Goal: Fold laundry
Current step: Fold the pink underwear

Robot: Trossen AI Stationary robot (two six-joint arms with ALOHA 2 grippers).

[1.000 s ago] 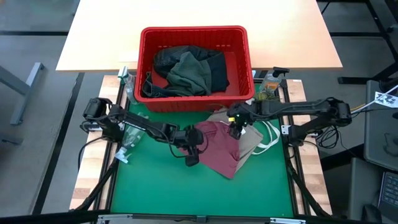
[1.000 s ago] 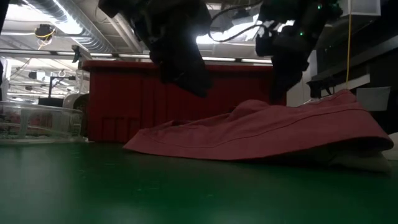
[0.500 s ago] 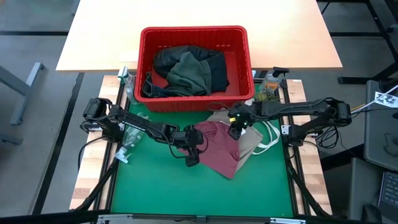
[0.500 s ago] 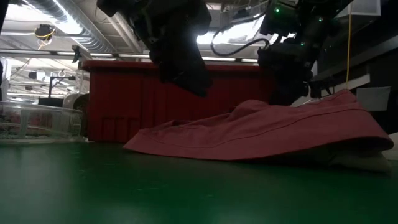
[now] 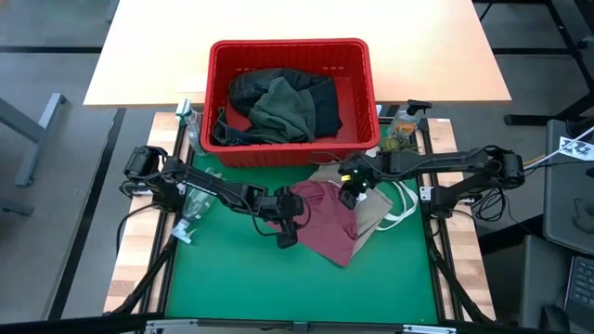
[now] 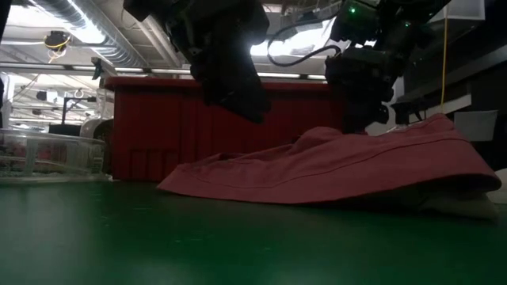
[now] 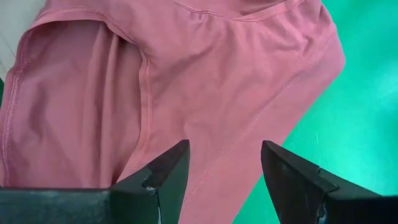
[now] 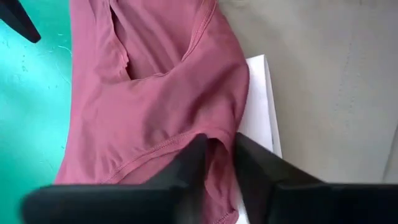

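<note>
The maroon piece (image 5: pixel 325 227) lies spread on the green mat, its right part resting on the tan top (image 5: pixel 374 211). My right gripper (image 5: pixel 351 193) stands over the maroon piece's far right part and is shut on it (image 8: pixel 216 149). My left gripper (image 5: pixel 288 225) hangs open just above the maroon piece's left part (image 7: pixel 217 74), one finger to each side of a seam, touching nothing. Dark and olive-green clothes (image 5: pixel 283 107) are heaped in the red basket (image 5: pixel 290 46). My right gripper pinches the maroon piece at a stitched hem edge (image 8: pixel 211 127) between its two fingers, next to the tan top (image 8: pixel 323 74). The fingers slant down from above and from the right. The cloth stays slack, lying on the tan top and the mat (image 8: pixel 31 93).
The red basket stands just beyond the mat's far edge. A clear bottle (image 5: pixel 404 125) stands at the far right and a clear plastic container (image 5: pixel 195 199) at the left. Something white (image 8: pixel 258 112) lies under the maroon piece. The mat's near half (image 5: pixel 297 288) is bare green.
My right gripper has turned at the wrist and tipped steeper over the maroon piece's far right part. The cloth lies as before.
</note>
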